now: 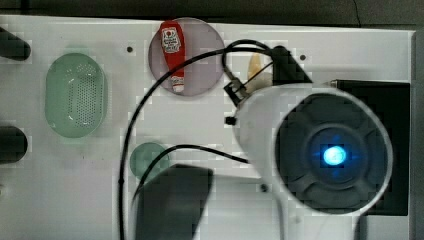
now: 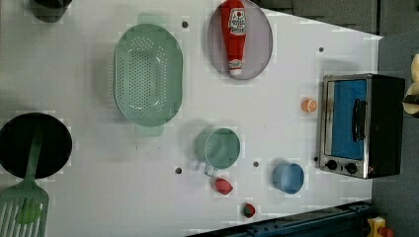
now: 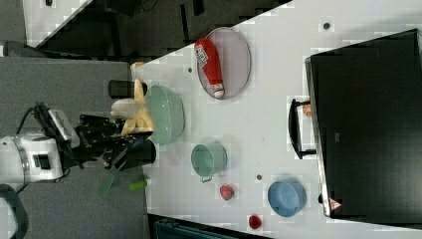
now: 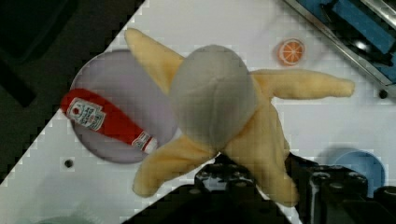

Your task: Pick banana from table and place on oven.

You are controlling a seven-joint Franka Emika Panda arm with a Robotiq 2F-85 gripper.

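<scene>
Banana (image 4: 224, 121), a plush with peel flaps splayed, sits clamped in the gripper (image 4: 243, 179), jaws closed on its lower end, lifted clear off the table (image 4: 196, 23). In the top view it hangs high over the table, between the ketchup bottle and the oven and well apart from the green colander. Orange slice (image 4: 290, 51) lies on the table close to the oven's glass door. Ketchup bottle (image 4: 105, 122) rests on a grey plate (image 4: 93, 79), farther from the oven. Blue bowl (image 3: 286, 196) stands near the oven's knob end.
</scene>
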